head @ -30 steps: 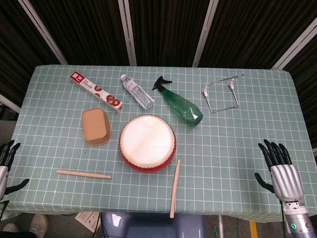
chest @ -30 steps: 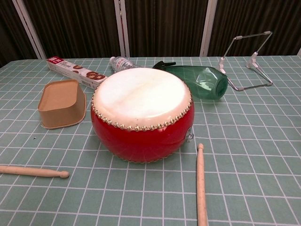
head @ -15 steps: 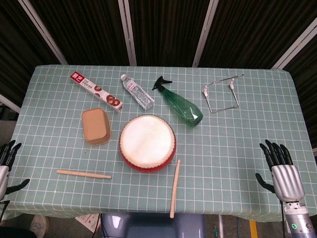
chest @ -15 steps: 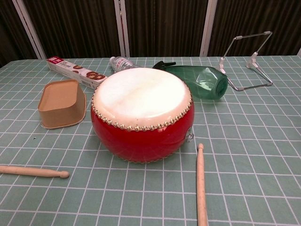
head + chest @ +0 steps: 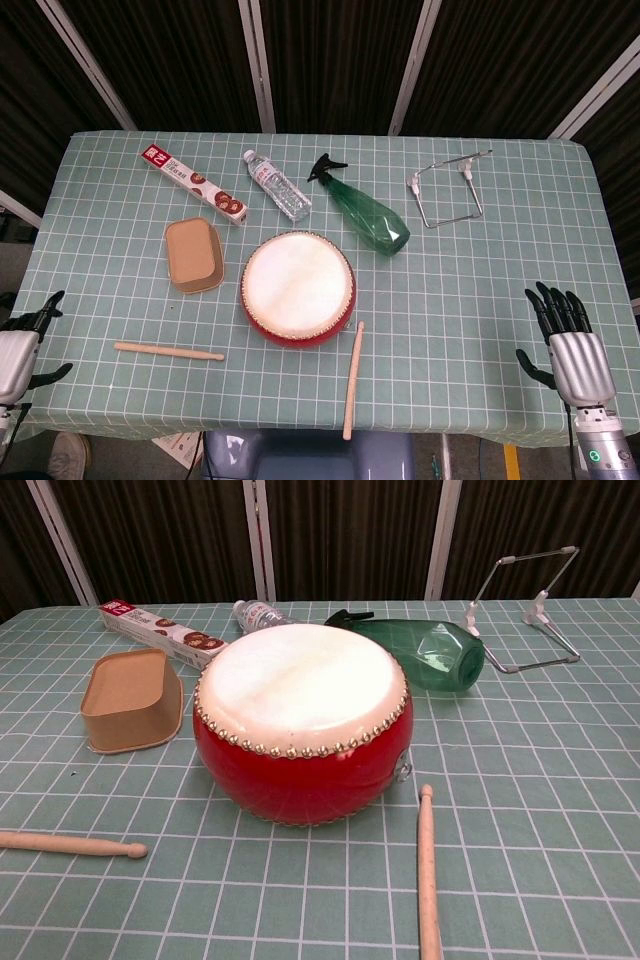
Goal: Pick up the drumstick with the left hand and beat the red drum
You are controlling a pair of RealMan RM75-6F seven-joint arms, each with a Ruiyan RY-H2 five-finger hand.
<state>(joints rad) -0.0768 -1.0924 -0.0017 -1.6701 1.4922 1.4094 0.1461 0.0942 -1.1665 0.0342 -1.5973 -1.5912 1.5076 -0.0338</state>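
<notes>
The red drum (image 5: pixel 297 291) with a white skin stands mid-table, and fills the centre of the chest view as the red drum (image 5: pixel 301 721). One wooden drumstick (image 5: pixel 168 351) lies flat at the front left, its tip toward the drum; it shows in the chest view as the drumstick (image 5: pixel 72 844). A second drumstick (image 5: pixel 352 381) lies lengthwise in front of the drum, seen again as the second drumstick (image 5: pixel 428 874). My left hand (image 5: pixel 20 350) hovers at the table's left front edge, fingers half closed, holding nothing, well left of the first stick. My right hand (image 5: pixel 570 347) is at the front right, fingers apart and empty.
A tan tray (image 5: pixel 193 255) sits left of the drum. Behind it lie a red-and-white biscuit box (image 5: pixel 194 184), a water bottle (image 5: pixel 277 185), a green spray bottle (image 5: pixel 366 211) and a wire stand (image 5: pixel 447 186). The table's front edge runs below the first stick and under the near end of the second.
My left hand has moved a little to the right and inward, toward the table's edge. The right hand, drum and sticks have stayed where they were.
</notes>
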